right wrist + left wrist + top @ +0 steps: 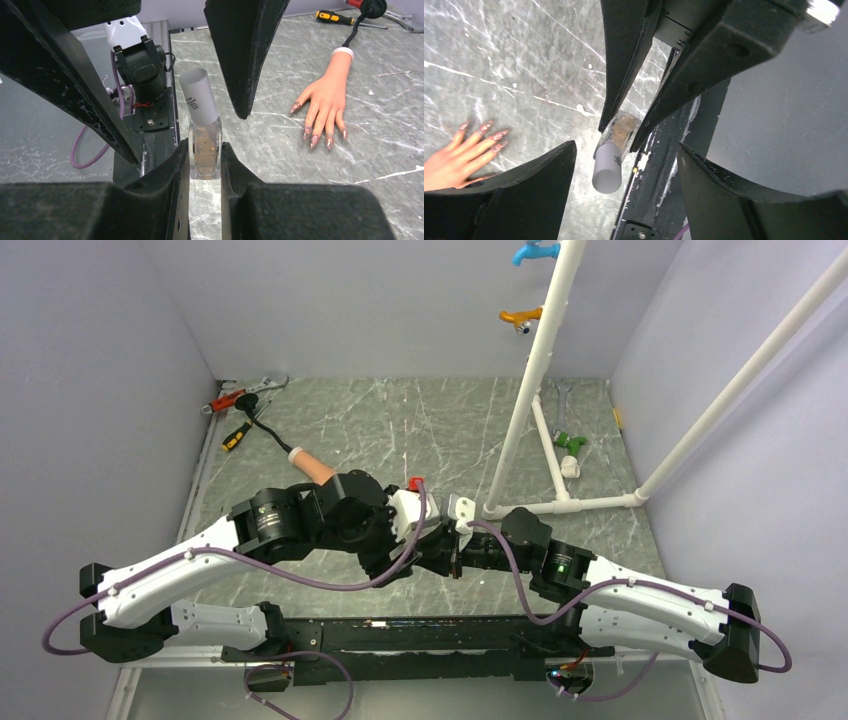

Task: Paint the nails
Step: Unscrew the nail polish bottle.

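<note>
My right gripper (205, 144) is shut on a small clear bottle (205, 150) of tan liquid and holds it above the table. The bottle's white cylindrical cap (199, 97) is on. My left gripper (626, 146) faces it, open wide, its fingers (245, 60) standing on either side of the cap (607, 170) without touching it. The flesh-coloured mannequin hand (327, 95) lies palm down on the marble table, its forearm (312, 466) showing past my left arm. The nails (315, 137) are long and reddish-pink, and they also show in the left wrist view (489, 132).
A yellow-handled screwdriver (235, 437), red pliers (225, 400) and a wrench (262, 387) lie at the back left. A white pipe frame (520, 420) stands at the right, a green-and-white object (570, 445) at its foot. Grey walls close in three sides.
</note>
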You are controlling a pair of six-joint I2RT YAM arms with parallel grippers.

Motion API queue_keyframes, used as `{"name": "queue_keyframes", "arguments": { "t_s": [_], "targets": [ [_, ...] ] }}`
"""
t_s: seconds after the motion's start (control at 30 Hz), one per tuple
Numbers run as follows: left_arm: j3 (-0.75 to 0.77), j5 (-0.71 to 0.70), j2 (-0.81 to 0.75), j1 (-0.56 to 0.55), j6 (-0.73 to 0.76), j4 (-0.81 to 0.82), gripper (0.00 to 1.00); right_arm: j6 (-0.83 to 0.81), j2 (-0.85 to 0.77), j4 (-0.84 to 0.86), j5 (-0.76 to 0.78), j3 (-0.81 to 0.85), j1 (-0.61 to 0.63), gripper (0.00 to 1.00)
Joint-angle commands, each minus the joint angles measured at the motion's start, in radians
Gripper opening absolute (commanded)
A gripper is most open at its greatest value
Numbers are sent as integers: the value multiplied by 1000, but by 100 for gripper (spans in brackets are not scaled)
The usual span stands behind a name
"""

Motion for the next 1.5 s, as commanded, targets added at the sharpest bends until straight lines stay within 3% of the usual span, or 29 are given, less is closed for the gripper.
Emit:
{"name": "queue_keyframes", "arguments": {
  "t_s": [0.0,0.07,0.3,0.57,1.03,1.47],
  "targets": [
    [47,-52,-46,-6,52,-16,90,-18,3,75,5,27,0,0],
    [53,-79,-53,-6,58,-24,99,-19,6,75,6,27,0,0],
    [80,-68,-79,-6,136,-39,99,-19,14,79,7,28,0,0],
    [81,13,-92,-6,232,-44,91,-19,10,75,3,25,0,0],
    [-31,118,-164,-6,351,36,89,-19,39,44,-87,50,0,0],
    [-82,54,-109,-6,376,95,78,-20,35,44,-91,44,0,0]
  ]
}}
